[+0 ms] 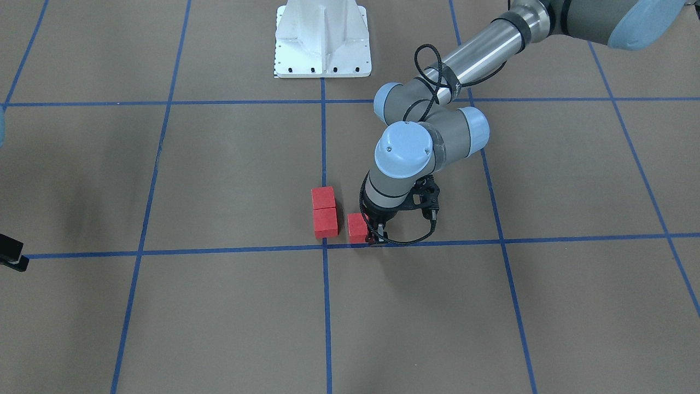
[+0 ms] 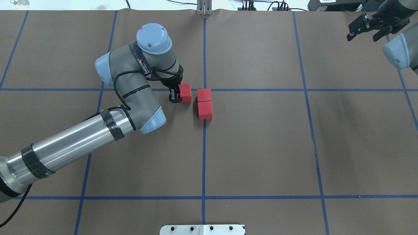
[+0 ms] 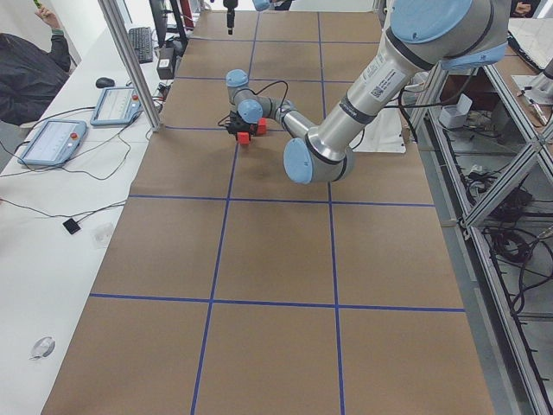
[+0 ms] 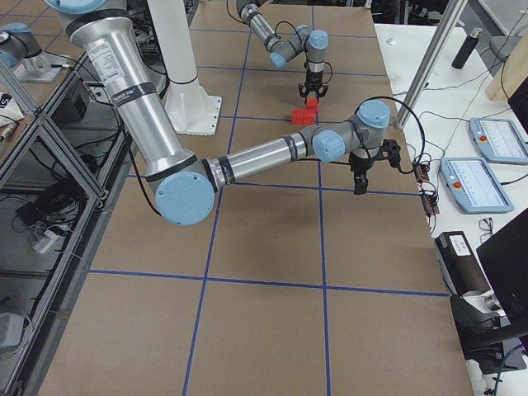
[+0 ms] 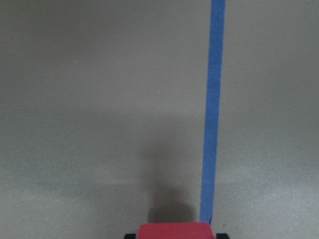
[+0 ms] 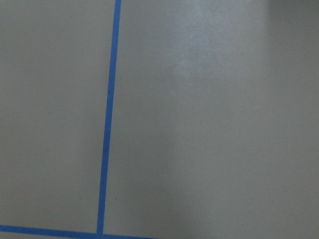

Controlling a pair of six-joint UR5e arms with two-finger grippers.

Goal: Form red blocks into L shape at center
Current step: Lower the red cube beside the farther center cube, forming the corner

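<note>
Two red blocks (image 2: 204, 95) (image 2: 205, 110) lie touching in a line on the brown surface, right at the center crossing (image 2: 204, 89). In the front view they sit one behind the other (image 1: 323, 197) (image 1: 325, 221). My left gripper (image 2: 178, 97) is shut on the third red block (image 2: 185, 92), low at the surface. A small gap separates it from the pair on their left. The left wrist view shows this block (image 5: 177, 231) between the fingertips, beside a blue tape line. My right gripper (image 2: 362, 34) is open and empty, far off at the back right.
The white base plate (image 1: 322, 44) stands at the robot's side of the table. Tablets and cables (image 3: 52, 138) lie along the operators' edge, with metal posts (image 4: 433, 58) beside them. The right arm (image 4: 272, 153) stretches across the table.
</note>
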